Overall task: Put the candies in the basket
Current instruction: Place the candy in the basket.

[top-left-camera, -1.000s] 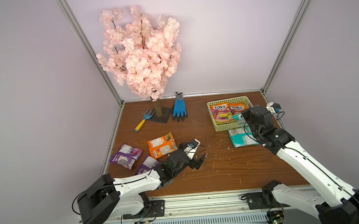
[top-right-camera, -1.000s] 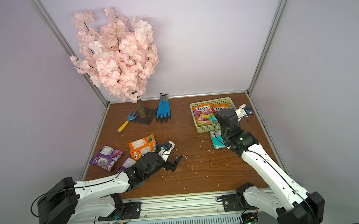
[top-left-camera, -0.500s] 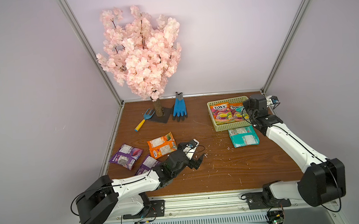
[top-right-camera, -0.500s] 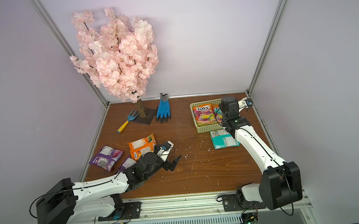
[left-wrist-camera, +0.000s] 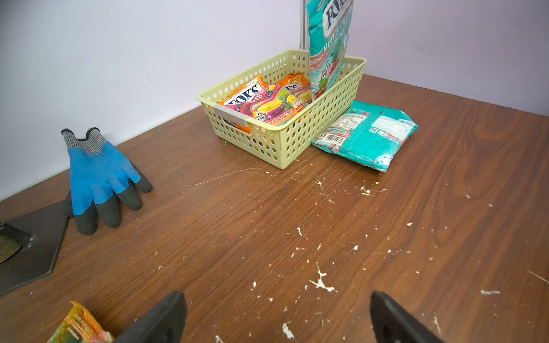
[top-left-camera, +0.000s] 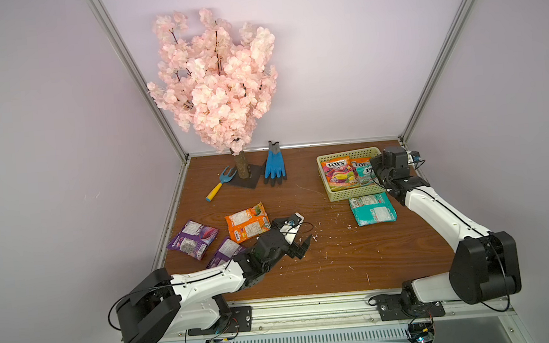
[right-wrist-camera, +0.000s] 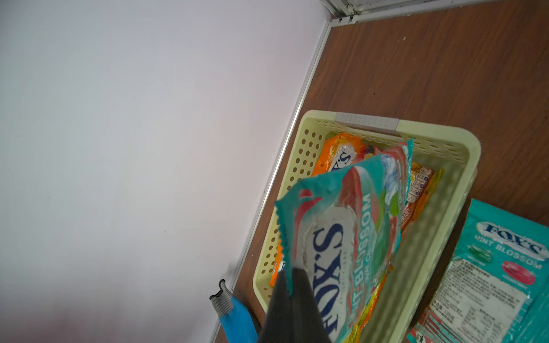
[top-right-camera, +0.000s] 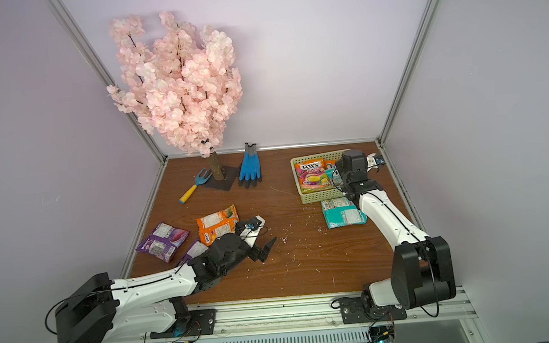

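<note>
Two wrist views alone show right gripper (right-wrist-camera: 289,277) clamping teal packet (right-wrist-camera: 341,225) hanging into basket (right-wrist-camera: 445,133); left gripper (left-wrist-camera: 276,300) agape.

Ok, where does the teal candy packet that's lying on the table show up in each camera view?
Top view: teal packet lying flat, on the robot's side of the basket.
Top view: teal packet, same spot beside the basket.
Left wrist: teal packet beside the basket, barcode up; not the hanging packet.
Right wrist: teal packet beside the basket, cut off by the frame.
Shared landmark: the basket.
</note>
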